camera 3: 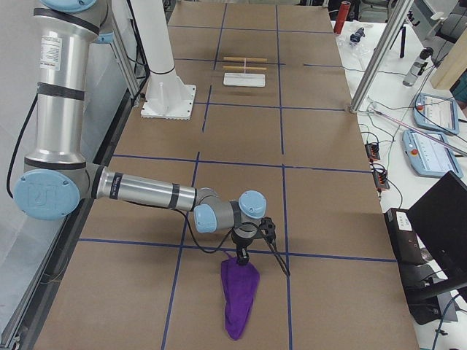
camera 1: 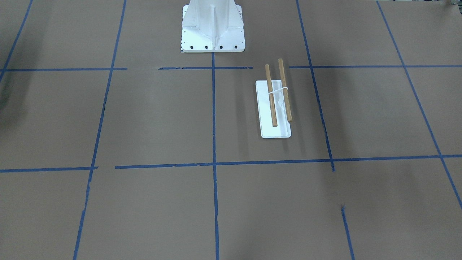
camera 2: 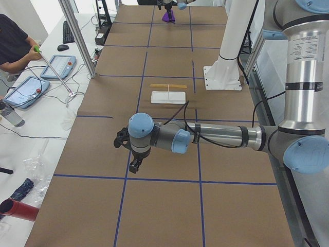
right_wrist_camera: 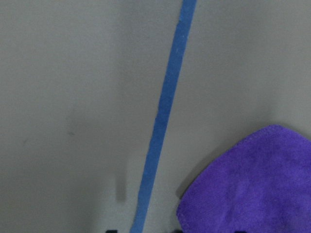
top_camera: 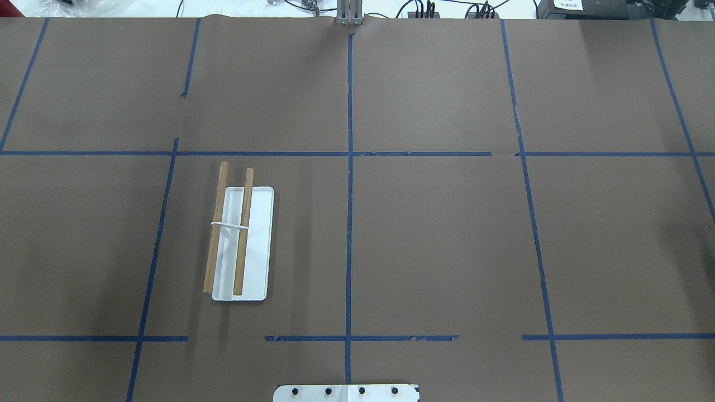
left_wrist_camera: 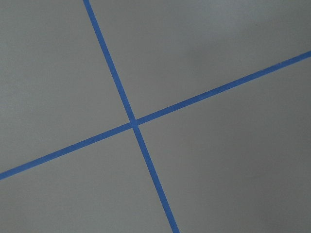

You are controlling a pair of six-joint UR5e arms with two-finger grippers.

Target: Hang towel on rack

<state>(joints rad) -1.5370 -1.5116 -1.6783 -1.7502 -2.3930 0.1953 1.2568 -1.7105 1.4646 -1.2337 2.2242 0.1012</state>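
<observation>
The rack [camera 1: 276, 104], two wooden dowels over a flat white base, stands on the brown table; it also shows in the overhead view [top_camera: 240, 240] and small in both side views [camera 2: 168, 95] [camera 3: 244, 73]. The purple towel [camera 3: 239, 295] lies under the near right arm's gripper [camera 3: 241, 251] at the table's right end, far from the rack. A towel corner shows in the right wrist view [right_wrist_camera: 252, 184]. My left gripper [camera 2: 135, 165] hovers over bare table at the left end. I cannot tell whether the left gripper is open or shut; the right one is open, though I cannot tell whether it is moving.
The white bolted pedestal [camera 1: 213, 32] stands at the robot's side of the table. Blue tape lines [left_wrist_camera: 133, 121] grid the brown paper. An operator [camera 2: 10, 41], tablets and metal posts [camera 2: 77, 36] line the far table edge.
</observation>
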